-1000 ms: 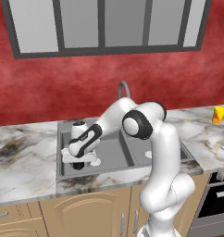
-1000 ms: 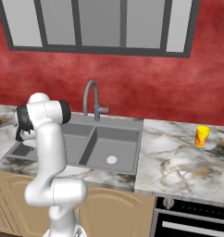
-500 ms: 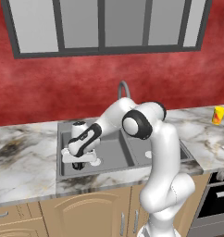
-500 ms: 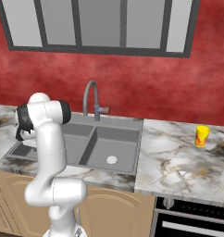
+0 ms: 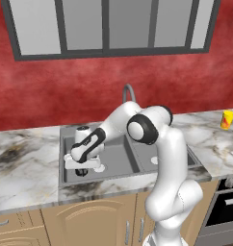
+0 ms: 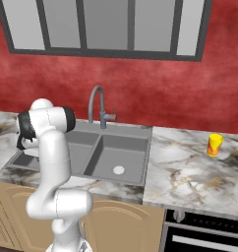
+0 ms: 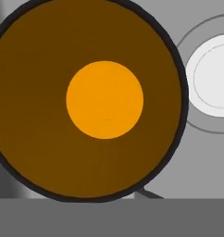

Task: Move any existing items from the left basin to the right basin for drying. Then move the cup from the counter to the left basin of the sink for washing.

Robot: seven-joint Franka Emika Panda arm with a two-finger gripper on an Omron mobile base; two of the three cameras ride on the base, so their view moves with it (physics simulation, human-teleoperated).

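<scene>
The double sink [image 6: 140,142] sits in the marble counter [image 6: 190,167], its two dark grey basins parted by a central divider, with the curved grey faucet [image 6: 97,101] rising behind them. The left basin [image 5: 116,161] holds the black jar [image 7: 35,139], which stands on the basin floor just beside the white round drain [image 7: 213,76]. In the hand view, which looks straight down on it, the jar shows as a large dark-rimmed disc with a brown top and a bright orange circle [image 7: 104,99] at the centre. That head-on round outline puts its long axis upright, its top facing up along the line of the hand, with no lean that can be made out. In the left base view the arm reaches down into the left basin and the pincer [image 5: 81,169] is low over the basin floor, pressed nearly together; a dark shape shows below the hand there, but whether the fingers actually pinch the jar cannot be told from these views. The right basin [image 6: 122,155] holds nothing but its own white drain [image 6: 119,170]. The yellow cup [image 6: 215,144] stands upright on the counter to the right of the sink, well apart from both basins, its red-orange mark on its side and its mouth pointing up.
</scene>
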